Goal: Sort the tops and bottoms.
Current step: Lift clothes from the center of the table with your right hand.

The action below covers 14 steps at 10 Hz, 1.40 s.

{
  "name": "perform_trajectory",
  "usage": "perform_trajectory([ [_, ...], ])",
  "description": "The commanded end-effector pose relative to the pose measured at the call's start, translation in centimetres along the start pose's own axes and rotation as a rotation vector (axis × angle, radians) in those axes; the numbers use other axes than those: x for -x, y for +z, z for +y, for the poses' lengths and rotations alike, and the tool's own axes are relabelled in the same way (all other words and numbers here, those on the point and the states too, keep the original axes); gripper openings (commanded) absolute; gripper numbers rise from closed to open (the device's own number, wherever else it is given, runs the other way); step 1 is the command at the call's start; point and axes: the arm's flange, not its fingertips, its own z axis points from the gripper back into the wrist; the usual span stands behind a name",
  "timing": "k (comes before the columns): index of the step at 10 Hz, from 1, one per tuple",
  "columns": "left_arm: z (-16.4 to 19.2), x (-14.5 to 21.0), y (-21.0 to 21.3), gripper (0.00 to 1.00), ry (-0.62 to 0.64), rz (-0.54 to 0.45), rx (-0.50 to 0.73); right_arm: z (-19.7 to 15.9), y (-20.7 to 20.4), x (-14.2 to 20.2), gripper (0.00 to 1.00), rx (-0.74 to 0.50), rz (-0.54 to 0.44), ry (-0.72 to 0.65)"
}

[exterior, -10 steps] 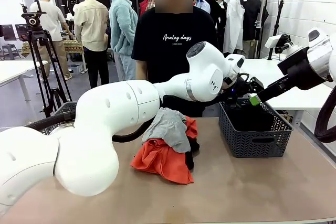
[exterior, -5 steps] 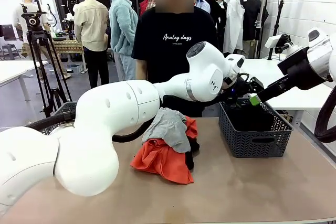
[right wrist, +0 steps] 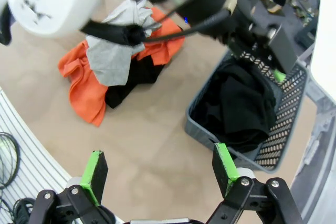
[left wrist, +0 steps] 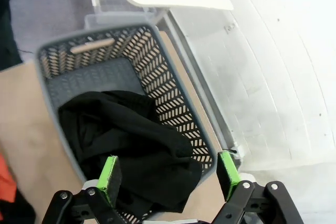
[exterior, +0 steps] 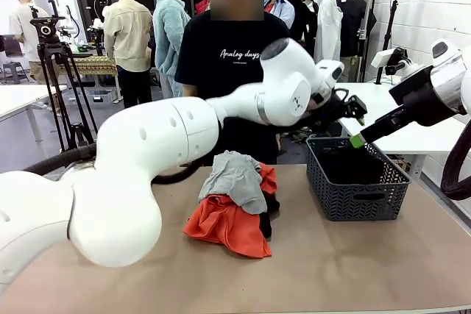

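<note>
Lab/test space: cam [exterior: 45, 29] on tripod [exterior: 59, 60], white worktables [exterior: 18, 99], white brick wall [exterior: 430, 5], person [exterior: 29, 26] in bkgd.

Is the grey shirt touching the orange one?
Touching. The front view shows the grey shirt lying on top of the orange shirt.

Left gripper [exterior: 356, 110] has come up: it was low at the far-left rim of the basket [exterior: 358, 200] and now hangs clear above that rim. The left arm [exterior: 169, 130] rose with it, so the elbow joint now sits higher over the table on the side away from the basket. The person [exterior: 228, 64] at the far side has edged slightly away from the basket.
</note>
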Motion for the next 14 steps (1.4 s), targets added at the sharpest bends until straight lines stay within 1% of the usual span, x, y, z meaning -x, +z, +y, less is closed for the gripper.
perform_trajectory([
  [1, 1.5, 4.4, 7.1, 0.95, -0.024, -0.012, -0.177, 0.0, -0.1, 0.1, 1.00, -0.020, 0.000, -0.005],
  [2, 3.1, 4.6, 8.9, 0.95, -0.001, 0.035, -0.258, 0.0, -0.1, 0.1, 1.00, -0.020, 0.000, -0.005],
  [3, 5.3, 4.4, 10.6, 0.95, 0.067, 0.035, -0.333, 0.0, -0.1, 0.1, 1.00, -0.020, 0.000, -0.005],
  [4, 7.0, 4.7, 12.2, 0.95, 0.112, 0.025, -0.349, 0.0, -0.1, 0.1, 1.00, -0.020, 0.000, -0.005],
  [5, 8.2, 5.6, 14.0, 0.95, 0.136, 0.022, -0.296, 0.0, -0.1, 0.1, 1.00, -0.020, 0.000, -0.005],
  [6, 8.3, 7.0, 16.0, 0.95, 0.148, 0.009, -0.259, 0.0, -0.1, 0.1, 1.00, -0.020, 0.000, -0.005],
  [7, 6.4, 8.3, 17.6, 0.95, 0.188, -0.116, -0.261, 0.0, -0.1, 0.1, 1.00, -0.020, 0.000, -0.005],
  [8, 3.4, -5.3, 9.2, 0.95, 0.111, 0.030, -0.318, 0.0, -0.1, 0.1, 1.00, -0.020, 0.000, -0.005],
  [12, 3.4, -5.3, 9.2, 0.95, 0.111, 0.030, -0.318, 0.0, -0.1, 0.1, 1.00, -0.020, 0.000, -0.005],
  [13, 3.5, -5.1, 8.7, 0.95, 0.129, 0.025, -0.315, 0.0, -0.1, 0.1, 1.00, -0.020, 0.000, -0.005],
  [14, 5.3, -3.8, 12.6, 0.95, 0.117, 0.046, -0.376, 0.0, -0.1, 0.1, 1.00, -0.020, 0.000, -0.005],
])
